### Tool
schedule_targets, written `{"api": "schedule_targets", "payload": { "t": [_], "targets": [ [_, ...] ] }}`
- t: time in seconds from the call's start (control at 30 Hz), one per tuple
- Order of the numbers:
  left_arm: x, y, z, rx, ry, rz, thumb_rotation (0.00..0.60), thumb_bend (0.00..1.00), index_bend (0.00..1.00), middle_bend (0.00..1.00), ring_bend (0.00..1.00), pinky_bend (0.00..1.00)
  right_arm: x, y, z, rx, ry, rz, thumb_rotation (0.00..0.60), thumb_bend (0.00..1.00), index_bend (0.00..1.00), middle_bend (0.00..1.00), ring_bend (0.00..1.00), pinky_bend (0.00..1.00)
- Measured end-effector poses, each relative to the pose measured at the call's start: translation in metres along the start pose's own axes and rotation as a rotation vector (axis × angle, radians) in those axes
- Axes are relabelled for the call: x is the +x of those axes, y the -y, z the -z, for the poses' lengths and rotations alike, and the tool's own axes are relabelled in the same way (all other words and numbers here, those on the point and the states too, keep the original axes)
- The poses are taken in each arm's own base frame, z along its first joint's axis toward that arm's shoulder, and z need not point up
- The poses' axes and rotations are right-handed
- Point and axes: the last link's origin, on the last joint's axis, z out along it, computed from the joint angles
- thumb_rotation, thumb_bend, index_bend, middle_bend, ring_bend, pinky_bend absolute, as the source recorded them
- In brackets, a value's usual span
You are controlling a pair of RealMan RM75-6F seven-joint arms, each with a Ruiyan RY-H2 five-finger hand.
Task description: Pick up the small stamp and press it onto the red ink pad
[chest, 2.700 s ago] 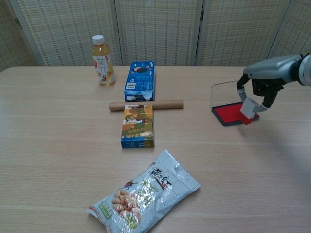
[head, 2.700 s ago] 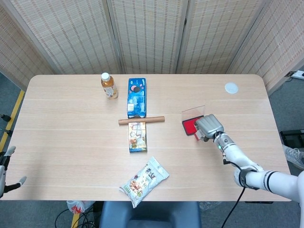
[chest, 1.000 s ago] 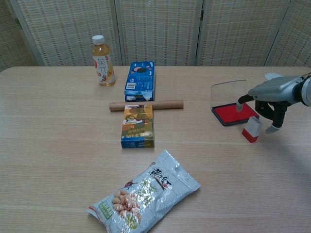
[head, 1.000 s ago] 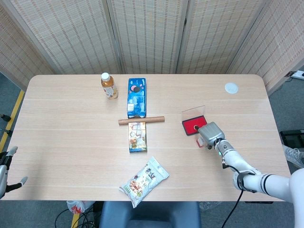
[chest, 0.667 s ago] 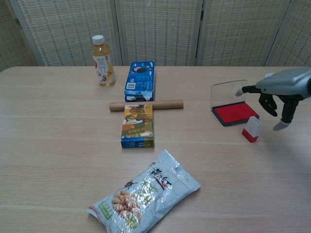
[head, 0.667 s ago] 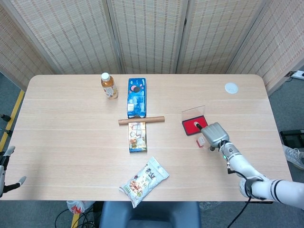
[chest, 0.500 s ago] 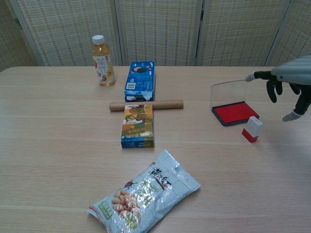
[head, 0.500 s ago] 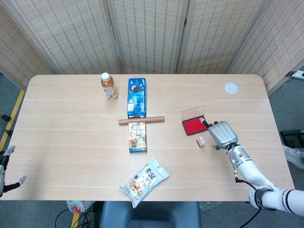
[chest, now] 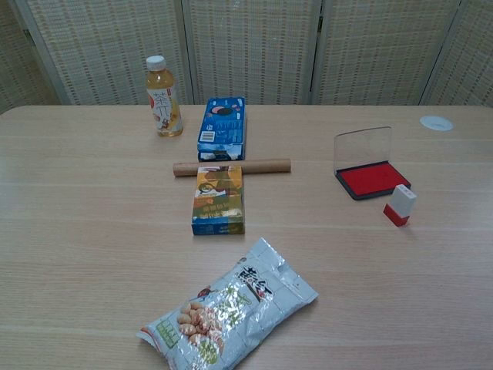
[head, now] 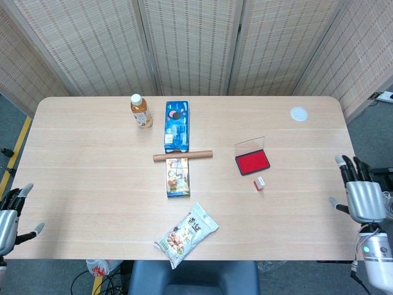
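A brown wooden rolling pin [head: 183, 155] lies midtable; a blue biscuit box [head: 176, 126] beyond it, a white-capped tea bottle [head: 140, 111] further left, a colourful carton [head: 177, 176] and silver nut bag [head: 186, 234] nearer.

Worktop [chest: 92, 231]: pale wood-grain surface, smooth, matt. Snack bag [chest: 229, 307]: crinkled glossy foil-like film. Bottle [chest: 163, 96]: clear plastic with a white cap and paper-like label. Blue box [chest: 223, 128] and small carton [chest: 218, 199]: printed card, slight sheen. Rod [chest: 231, 166]: matt brown, wood-like. Ink pad [chest: 371, 179]: matt red surface, dark tray, clear plastic lid. Stamp [chest: 400, 205]: smooth plastic. Right hand [head: 362, 198]: grey metallic-looking shell.
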Motion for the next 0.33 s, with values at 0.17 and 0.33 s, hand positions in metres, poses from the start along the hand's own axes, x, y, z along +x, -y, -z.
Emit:
{"api": "schedule_targets", "payload": {
  "t": [0.17, 0.33],
  "targets": [
    [-0.001, -0.007, 0.001, -0.031, -0.001, -0.004, 0.6, 0.23, 0.09, 0.2, 0.14, 0.31, 0.001, -0.006, 0.013, -0.004, -0.025, 0.002, 0.6, 0.14, 0.0, 0.05, 0.03, 0.06],
    [-0.002, -0.011, 0.005, -0.041, -0.002, -0.006, 0.6, 0.23, 0.09, 0.2, 0.14, 0.31, 0.005, -0.006, 0.026, -0.006, -0.03, -0.026, 0.6, 0.14, 0.0, 0.05, 0.03, 0.06]
  ]
}}
